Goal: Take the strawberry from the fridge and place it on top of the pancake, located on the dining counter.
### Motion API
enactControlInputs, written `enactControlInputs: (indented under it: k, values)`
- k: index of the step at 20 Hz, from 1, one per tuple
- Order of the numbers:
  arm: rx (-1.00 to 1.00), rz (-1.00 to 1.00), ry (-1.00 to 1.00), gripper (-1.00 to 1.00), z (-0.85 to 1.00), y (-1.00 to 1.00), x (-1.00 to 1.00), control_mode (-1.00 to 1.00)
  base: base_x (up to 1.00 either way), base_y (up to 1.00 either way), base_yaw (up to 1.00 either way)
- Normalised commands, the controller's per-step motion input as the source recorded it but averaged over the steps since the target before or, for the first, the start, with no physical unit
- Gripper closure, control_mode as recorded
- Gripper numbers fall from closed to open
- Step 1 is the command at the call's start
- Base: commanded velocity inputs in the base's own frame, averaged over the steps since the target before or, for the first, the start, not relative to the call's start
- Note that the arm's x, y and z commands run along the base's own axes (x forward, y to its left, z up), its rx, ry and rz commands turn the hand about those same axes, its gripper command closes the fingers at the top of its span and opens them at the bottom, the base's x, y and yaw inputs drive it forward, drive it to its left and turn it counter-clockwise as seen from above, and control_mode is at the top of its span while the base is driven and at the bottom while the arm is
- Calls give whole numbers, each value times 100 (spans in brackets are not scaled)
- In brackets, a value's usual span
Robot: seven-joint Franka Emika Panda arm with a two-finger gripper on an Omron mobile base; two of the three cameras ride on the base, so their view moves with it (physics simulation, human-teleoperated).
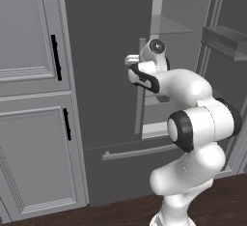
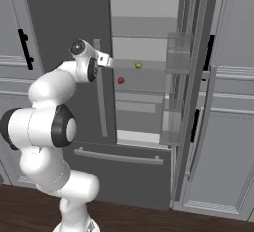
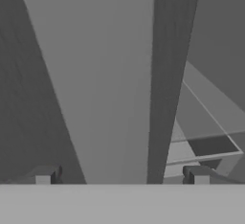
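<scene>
So far only the fridge (image 2: pixel 144 8) door is open: the claw (image 2: pixel 110 62) is wide and empty at the door edge, the strawberry (image 2: pixel 120 81) sits on a shelf just beyond and below it, ungrasped, with carrying and placing left.

Fridge (image 2: pixel 74 23): tall, dark grey, French-door type, filling centre of both base views. Right door (image 2: pixel 196 92) standing swung open, seen edge-on at right of centre in right base view, clear bins showing on its inner side. Left door sitting closed, long pale bar handle (image 2: pixel 101 92) running vertical. Interior light grey, glass shelves showing.

Strawberry (image 2: pixel 120 81): tiny, bright red, rounded, resting on middle shelf, just left of centre in right base view.
</scene>
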Motion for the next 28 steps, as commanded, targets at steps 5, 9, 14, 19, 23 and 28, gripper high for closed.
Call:
enactControlInputs:
  k: [5, 9, 14, 19, 23, 28]
  values:
    - [0, 0, 0, -100, -11, -14, 0, -100, 0, 0, 0]
    - [0, 2, -2, -100, -16, 4, 24, -100, 0, 0, 0]
    - [0, 0, -7, -100, -13, 5, 44, -100, 0, 0, 0]
    - [0, 0, -3, 100, -7, 15, 35, -100, 0, 0, 0]
    - [0, -1, 0, 100, -1, 11, -4, -100, 0, 0, 0]
    - [0, -10, 1, 100, 0, 17, -56, -100, 0, 0, 0]
